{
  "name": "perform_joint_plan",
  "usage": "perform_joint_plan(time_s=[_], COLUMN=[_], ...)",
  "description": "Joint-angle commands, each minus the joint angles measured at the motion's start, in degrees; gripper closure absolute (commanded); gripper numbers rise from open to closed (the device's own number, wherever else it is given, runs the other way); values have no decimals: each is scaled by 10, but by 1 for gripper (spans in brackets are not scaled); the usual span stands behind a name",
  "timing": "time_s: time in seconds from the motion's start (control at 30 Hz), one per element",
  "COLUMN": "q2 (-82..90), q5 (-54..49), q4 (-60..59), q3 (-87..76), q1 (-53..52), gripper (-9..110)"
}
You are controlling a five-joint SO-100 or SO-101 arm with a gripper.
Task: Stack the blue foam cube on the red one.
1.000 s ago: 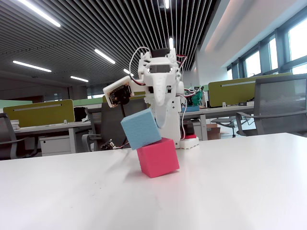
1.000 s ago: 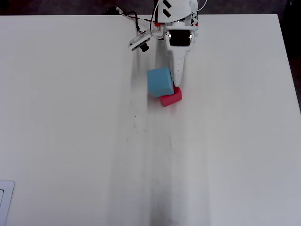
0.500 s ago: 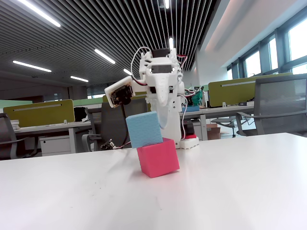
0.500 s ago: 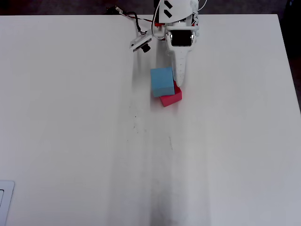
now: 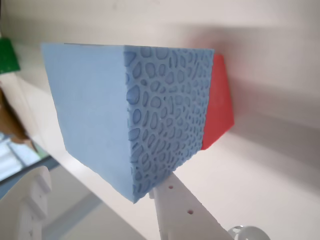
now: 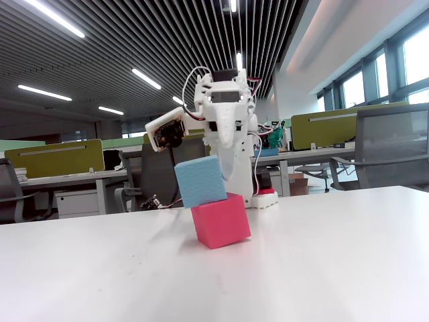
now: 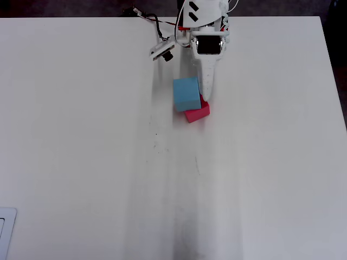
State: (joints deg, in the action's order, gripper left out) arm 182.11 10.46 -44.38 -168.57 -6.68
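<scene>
Placement step: blue cube over red cube, not yet seated.

My gripper (image 7: 201, 97) appears to pinch the blue cube (image 6: 200, 181); its white finger (image 5: 182, 215) lies against the cube's textured face. In the fixed view the blue cube sits tilted on the red cube's (image 6: 221, 220) upper left edge, overhanging to the left, on the far part of the table (image 7: 81, 162). Next move, in my judgement: shift right, level the cube, then release.
</scene>
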Motion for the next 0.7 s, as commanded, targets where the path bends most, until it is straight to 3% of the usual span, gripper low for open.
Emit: perform_joint_plan(time_s=[0.0,0.67], q2=[4,4], q5=[2,2], q4=[14,25], q3=[3,-1], q1=[4,12], gripper=[78,78])
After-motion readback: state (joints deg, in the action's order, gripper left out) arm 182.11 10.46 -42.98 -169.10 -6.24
